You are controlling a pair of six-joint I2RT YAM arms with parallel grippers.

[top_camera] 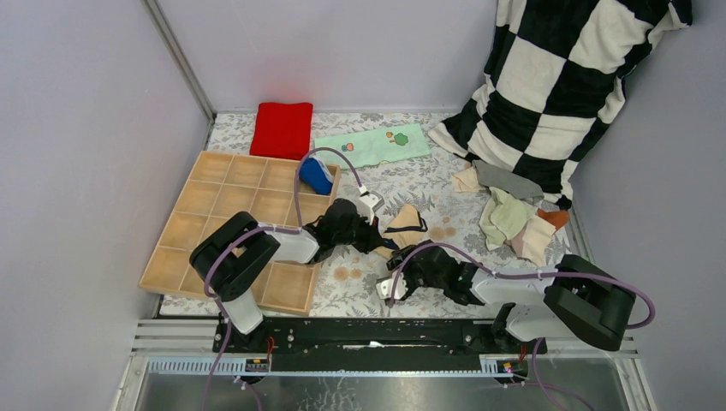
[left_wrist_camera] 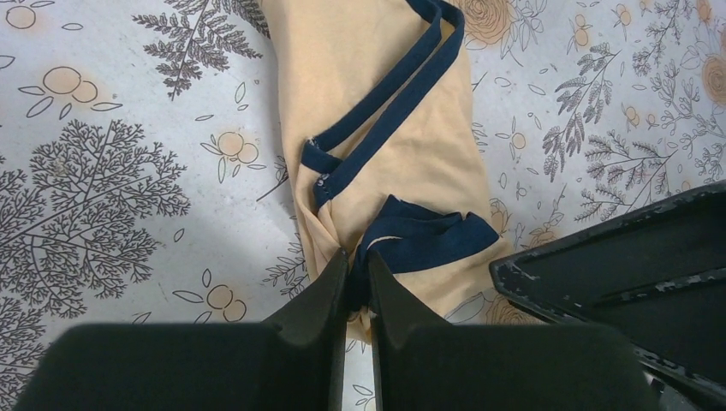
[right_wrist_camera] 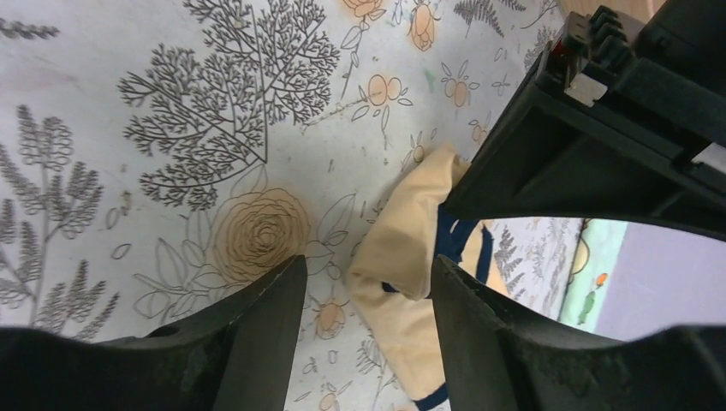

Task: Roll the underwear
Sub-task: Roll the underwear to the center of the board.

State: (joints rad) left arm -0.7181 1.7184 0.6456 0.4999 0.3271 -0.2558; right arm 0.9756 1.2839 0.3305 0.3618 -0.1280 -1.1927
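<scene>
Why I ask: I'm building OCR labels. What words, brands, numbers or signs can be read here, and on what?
None can be read in any view.
The mint cloth bears only cartoon pictures, no letters.
The tan underwear shows no label or print.
Small fittings on the base rail are too small to read.

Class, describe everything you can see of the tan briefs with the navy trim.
The tan briefs are soft, thin cloth edged with navy bands. They lie crumpled and folded in on themselves on the floral tablecloth, between the two arms. The left gripper is shut on their bunched near end, where the navy trim gathers. The right gripper is open and pointed at one corner; whether it touches cannot be told.
</scene>
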